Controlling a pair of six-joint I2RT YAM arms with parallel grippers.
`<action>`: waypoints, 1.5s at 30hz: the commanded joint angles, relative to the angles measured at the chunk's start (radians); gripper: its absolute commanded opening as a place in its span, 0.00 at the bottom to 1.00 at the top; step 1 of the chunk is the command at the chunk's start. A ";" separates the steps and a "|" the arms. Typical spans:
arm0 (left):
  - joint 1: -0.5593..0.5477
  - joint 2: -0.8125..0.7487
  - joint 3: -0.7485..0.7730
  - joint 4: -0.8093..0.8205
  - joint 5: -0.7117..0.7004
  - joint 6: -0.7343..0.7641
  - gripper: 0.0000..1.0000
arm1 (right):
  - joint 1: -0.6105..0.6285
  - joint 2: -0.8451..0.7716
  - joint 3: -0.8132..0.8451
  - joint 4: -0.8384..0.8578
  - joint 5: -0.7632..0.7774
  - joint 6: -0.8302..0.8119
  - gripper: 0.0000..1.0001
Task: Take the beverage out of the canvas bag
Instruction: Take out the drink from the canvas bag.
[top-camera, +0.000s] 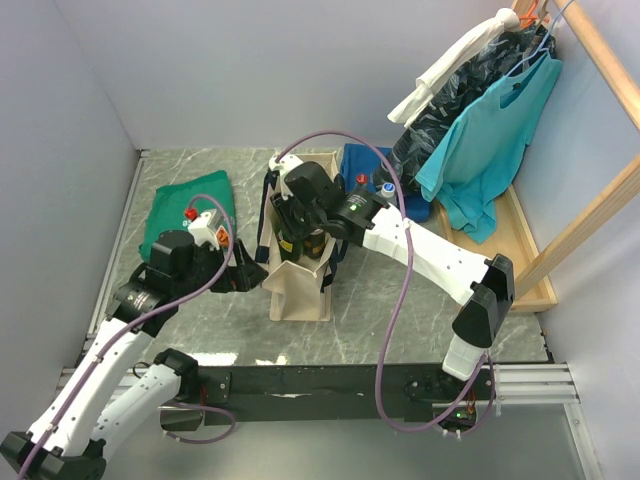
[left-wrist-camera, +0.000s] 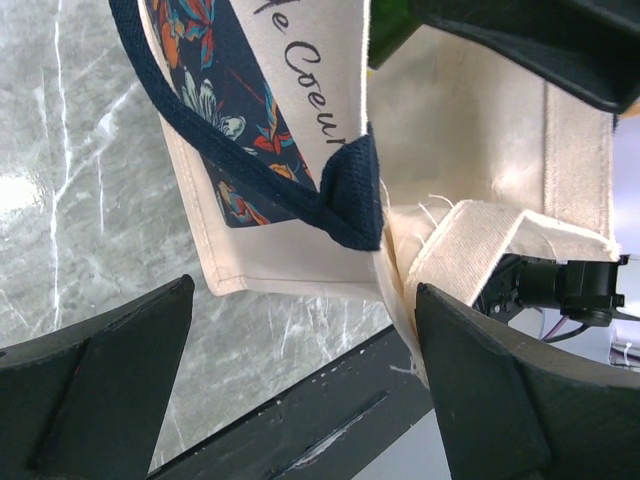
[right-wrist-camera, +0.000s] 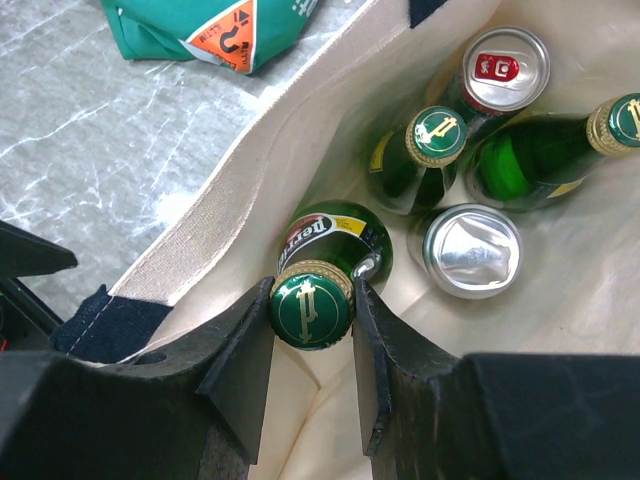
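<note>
The cream canvas bag with navy handles stands upright at the table's middle. My right gripper reaches into its open top and is shut on the gold-and-green cap of a green Perrier bottle that leans against the bag's left wall; it also shows in the top view. Two more green bottles and two cans lie deeper in the bag. My left gripper is open wide at the bag's left rim, with the right finger against the fabric edge.
A green package lies at the left with an orange label on it. A blue cloth and two capped bottles sit to the right of the bag. A wooden clothes rack with hanging shirts stands at the right.
</note>
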 joint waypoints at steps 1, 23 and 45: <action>-0.005 -0.028 -0.006 0.002 -0.005 -0.008 0.98 | 0.015 -0.074 0.075 0.113 0.012 -0.006 0.00; -0.005 -0.016 -0.004 0.001 -0.025 -0.016 0.98 | 0.026 -0.094 0.075 0.082 0.015 -0.014 0.00; -0.003 -0.011 -0.002 -0.007 -0.045 -0.025 0.98 | 0.040 -0.173 0.092 0.102 0.041 -0.040 0.00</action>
